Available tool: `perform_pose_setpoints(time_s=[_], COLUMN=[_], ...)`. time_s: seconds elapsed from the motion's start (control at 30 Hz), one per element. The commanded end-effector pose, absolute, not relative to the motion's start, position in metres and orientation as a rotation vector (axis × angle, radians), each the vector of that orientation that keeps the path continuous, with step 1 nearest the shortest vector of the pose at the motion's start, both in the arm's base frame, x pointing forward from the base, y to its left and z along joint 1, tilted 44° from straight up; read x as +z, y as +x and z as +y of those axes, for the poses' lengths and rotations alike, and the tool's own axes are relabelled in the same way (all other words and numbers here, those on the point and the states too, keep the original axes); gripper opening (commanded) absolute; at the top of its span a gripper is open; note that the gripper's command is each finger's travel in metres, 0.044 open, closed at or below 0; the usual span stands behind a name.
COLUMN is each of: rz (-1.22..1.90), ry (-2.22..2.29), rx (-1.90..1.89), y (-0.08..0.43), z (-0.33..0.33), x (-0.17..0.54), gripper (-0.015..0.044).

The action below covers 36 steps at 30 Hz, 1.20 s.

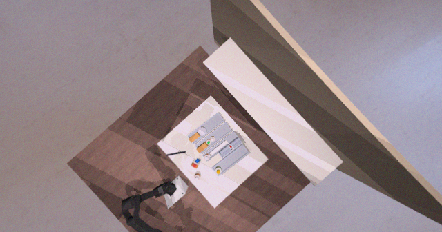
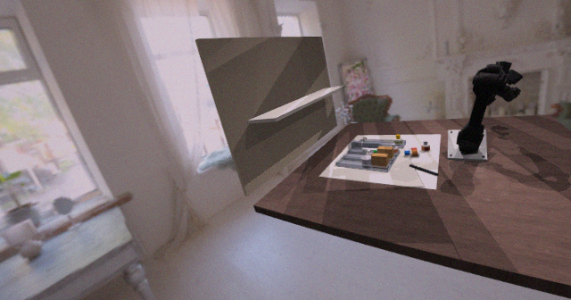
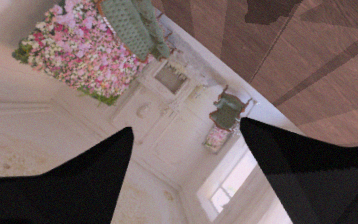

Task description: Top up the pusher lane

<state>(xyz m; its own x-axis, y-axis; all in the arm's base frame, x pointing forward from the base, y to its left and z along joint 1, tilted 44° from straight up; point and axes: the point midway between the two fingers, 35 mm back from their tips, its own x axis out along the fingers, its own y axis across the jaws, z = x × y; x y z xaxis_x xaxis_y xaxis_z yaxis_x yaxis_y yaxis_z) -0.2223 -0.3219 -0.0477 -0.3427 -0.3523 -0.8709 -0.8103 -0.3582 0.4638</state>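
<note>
My gripper (image 2: 517, 84) (image 3: 187, 127) is open and empty, raised high beyond the robot's base and away from the lanes; its fingers are not visible in the top view. A loose jar with a pale cap and red-brown body (image 1: 197, 175) (image 2: 426, 146) stands on the white mat in front of the lanes. A small pale-topped jar (image 1: 207, 156) is near the front end of a grey lane that has a grey block with a red mark (image 1: 226, 150) farther back. These look like the lane jar and pusher, but details are too small to be sure. Contact between them cannot be told.
An orange-red jar with a blue part (image 1: 195, 163) (image 2: 414, 152) and a black rod (image 1: 176, 153) (image 2: 424, 170) lie before the lanes. Two orange blocks (image 1: 195, 137) (image 2: 380, 159), a green-topped item (image 1: 208, 142) and a yellow-topped jar (image 1: 218, 170) (image 2: 398, 137) occupy neighbouring lanes. A raised shelf (image 1: 273, 111) (image 2: 294, 105) stands behind.
</note>
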Motion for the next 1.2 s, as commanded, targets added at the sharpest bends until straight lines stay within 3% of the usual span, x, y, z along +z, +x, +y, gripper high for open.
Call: perform_pose_setpoints(time_s=[0.0, 0.23, 0.57, 0.87, 1.17], rz=[1.489, 0.568, -0.421, -1.414, -2.42], ry=[-1.547, -2.167, -2.608, -2.874, -2.966], rx=[1.764, 2.229, 2.353, 2.151, 1.572], y=[-0.219, -0.11, -0.023, 0.044, 0.098], z=[-0.323, -0.336, -0.318, -0.286, -0.242], x=[-0.048, -0.059, -0.057, -0.047, -0.029], gripper=[0.0426, 0.044, 0.044, 0.044, 0.044])
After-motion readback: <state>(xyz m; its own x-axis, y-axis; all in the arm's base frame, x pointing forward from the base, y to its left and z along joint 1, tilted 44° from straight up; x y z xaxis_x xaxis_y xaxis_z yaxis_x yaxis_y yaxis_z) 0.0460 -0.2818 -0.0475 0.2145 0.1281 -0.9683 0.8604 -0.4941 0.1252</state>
